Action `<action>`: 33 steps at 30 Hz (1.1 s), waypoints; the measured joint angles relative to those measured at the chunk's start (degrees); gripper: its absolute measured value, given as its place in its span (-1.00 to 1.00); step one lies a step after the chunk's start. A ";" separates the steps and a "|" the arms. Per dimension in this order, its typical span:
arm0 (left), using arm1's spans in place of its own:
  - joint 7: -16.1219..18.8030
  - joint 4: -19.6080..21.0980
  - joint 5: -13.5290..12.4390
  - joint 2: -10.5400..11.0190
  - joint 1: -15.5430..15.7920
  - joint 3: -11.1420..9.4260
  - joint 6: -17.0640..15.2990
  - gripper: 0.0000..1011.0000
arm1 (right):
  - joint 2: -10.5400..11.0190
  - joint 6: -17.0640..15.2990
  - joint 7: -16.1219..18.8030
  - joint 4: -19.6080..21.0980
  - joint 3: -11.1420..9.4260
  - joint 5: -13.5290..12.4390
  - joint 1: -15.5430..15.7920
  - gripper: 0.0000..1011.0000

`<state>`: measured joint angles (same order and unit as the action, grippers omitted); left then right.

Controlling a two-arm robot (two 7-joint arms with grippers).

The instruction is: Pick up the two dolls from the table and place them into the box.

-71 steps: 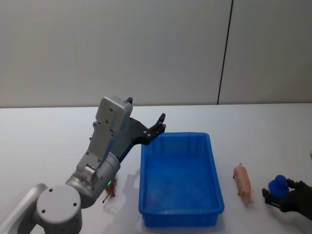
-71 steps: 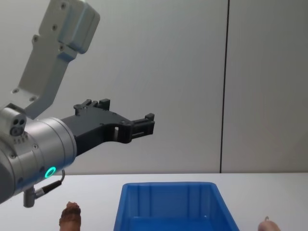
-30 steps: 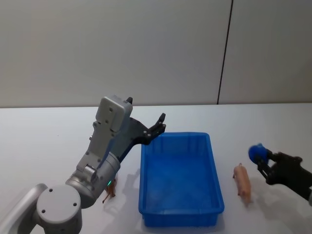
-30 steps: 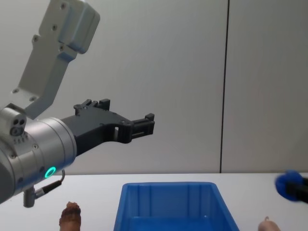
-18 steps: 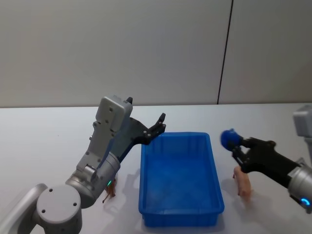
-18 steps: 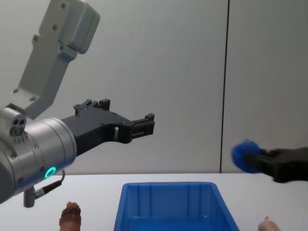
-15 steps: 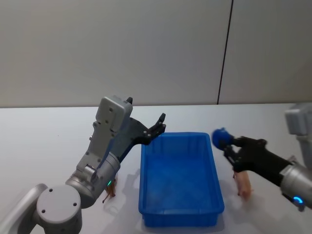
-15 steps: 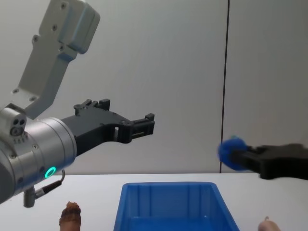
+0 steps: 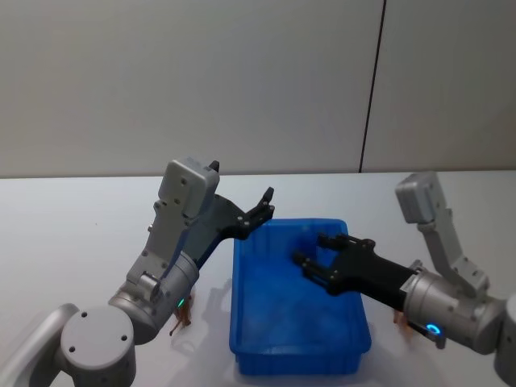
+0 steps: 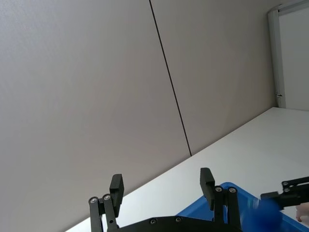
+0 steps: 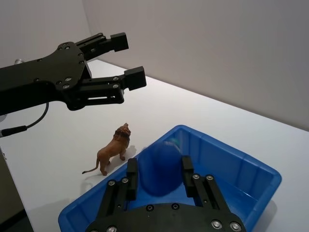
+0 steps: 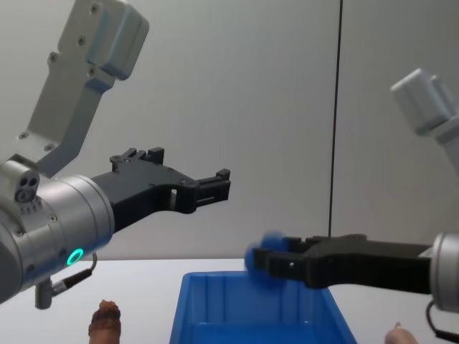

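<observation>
Just now you swung the right gripper (image 9: 310, 249) over the box (image 9: 298, 363), pinching a blue toy (image 11: 161, 169), apparently ready to drop; the left gripper (image 9: 264, 205) hung spread, idle.

Glossy blue plastic for the box (image 9: 300, 355), matt white for the table (image 9: 72, 234), matt black plastic on both hands (image 9: 264, 205) (image 9: 318, 254), smooth brushed-grey arm casings (image 9: 173, 218).
</observation>
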<state>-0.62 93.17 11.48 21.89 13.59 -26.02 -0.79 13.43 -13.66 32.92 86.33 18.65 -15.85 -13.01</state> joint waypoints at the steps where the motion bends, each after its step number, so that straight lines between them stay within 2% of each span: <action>1: 0.00 0.00 0.00 0.00 0.00 0.00 0.00 0.98 | -0.17 -0.09 0.07 -0.31 0.11 0.15 -0.18 0.04; 8: 0.00 0.00 0.00 0.00 0.00 0.00 0.00 0.98 | -0.98 -0.39 0.10 -2.16 0.53 0.52 -1.34 0.49; 15: 0.00 0.00 0.00 0.00 0.00 0.00 0.00 0.98 | -0.16 -0.48 -0.92 -2.26 -0.30 -0.45 -1.27 0.91; 18: 0.00 0.00 0.00 0.00 0.00 0.00 0.00 0.98 | 0.40 -0.52 -1.53 -1.82 -0.73 -0.92 -0.88 0.98; 33: 0.00 0.00 0.00 0.00 0.00 0.00 0.00 0.98 | 5.04 -2.34 -7.61 1.79 -3.74 -4.53 3.99 0.98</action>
<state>-0.62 93.17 11.48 21.89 13.59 -26.03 -0.79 18.47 -16.00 25.31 88.12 14.91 -20.38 -9.02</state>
